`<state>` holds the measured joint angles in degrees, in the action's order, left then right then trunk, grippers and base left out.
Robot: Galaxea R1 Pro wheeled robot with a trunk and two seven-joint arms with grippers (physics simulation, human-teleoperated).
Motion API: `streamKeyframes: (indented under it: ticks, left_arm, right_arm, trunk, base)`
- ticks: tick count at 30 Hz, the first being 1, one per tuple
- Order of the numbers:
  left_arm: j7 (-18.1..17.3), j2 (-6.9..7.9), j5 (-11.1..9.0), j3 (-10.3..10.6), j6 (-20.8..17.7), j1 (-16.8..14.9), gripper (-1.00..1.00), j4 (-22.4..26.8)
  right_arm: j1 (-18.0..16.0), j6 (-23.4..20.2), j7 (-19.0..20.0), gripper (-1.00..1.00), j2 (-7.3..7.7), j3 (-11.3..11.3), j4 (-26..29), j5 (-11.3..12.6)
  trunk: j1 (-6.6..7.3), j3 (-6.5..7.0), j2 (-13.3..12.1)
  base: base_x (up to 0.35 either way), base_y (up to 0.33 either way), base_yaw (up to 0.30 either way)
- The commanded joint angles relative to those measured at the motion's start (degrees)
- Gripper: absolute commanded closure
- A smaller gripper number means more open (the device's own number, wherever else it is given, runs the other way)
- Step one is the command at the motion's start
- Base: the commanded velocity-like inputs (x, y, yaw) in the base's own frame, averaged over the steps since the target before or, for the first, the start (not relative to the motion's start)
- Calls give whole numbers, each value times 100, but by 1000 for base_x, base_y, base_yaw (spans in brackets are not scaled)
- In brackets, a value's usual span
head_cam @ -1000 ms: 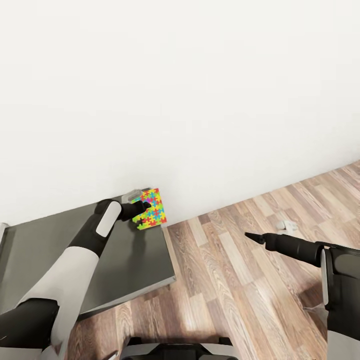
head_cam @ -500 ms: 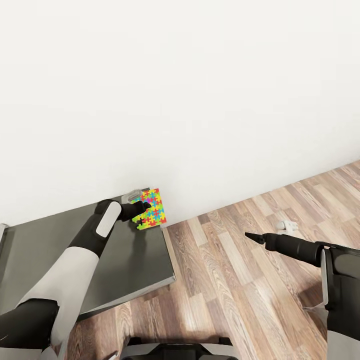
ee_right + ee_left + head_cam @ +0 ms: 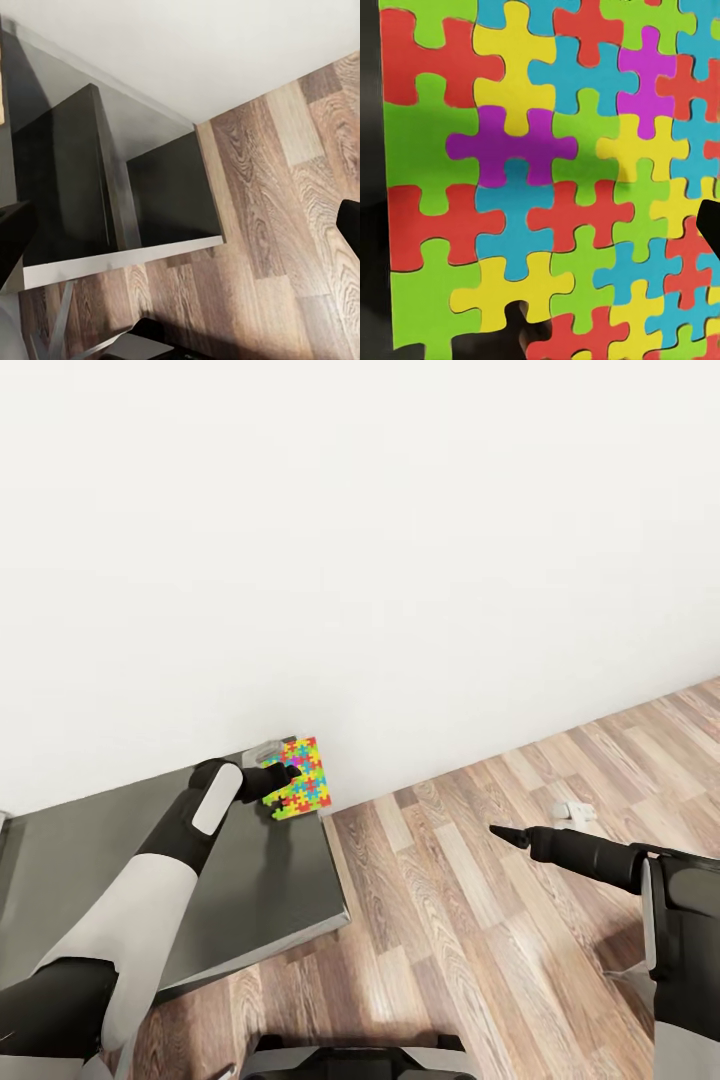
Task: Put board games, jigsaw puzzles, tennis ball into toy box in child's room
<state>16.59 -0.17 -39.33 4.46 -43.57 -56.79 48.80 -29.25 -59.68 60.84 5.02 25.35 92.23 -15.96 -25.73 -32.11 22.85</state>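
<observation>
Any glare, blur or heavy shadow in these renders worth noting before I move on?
Head view: even, soft light, no glare; the white wall is nearly featureless, and the table top reads grey. Left wrist view: the jigsaw puzzle sits very close, its edges slightly soft, a faint shadow across its middle. Right wrist view: the table's side is in deep shade, while the wood floor is sharp.

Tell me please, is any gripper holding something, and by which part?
The left gripper is open at the jigsaw puzzle, by its near left edge, over the far right corner of the table. The right gripper holds nothing, above the floor.
</observation>
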Motion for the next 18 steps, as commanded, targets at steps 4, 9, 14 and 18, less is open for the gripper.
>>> streamKeyframes:
  ticks: [4, 9, 14, 18]
  left_arm:
    - [55, 8, -162, 0, 7, 7, -100, 7]
    - [52, 53, -166, -11, 7, 26, -100, 11]
    - [50, 82, -169, -18, 7, 60, -100, 17]
    - [48, 93, -170, -21, 7, 74, -100, 27]
  right_arm:
    - [-4, -32, 59, -100, -1, 7, 5, -56]
    - [-3, -32, 59, -100, 2, 6, 5, -56]
    - [-3, -32, 59, -100, 0, 5, 5, -56]
    - [-2, -32, 59, -100, 1, 5, 5, -56]
  trunk:
    - [-5, -9, 7]
    - [-5, -9, 7]
    - [-5, -9, 7]
    - [-5, -9, 7]
  base:
    - [0, 0, -16]
    - [0, 0, -7]
    - [0, 0, -5]
    - [0, 0, -53]
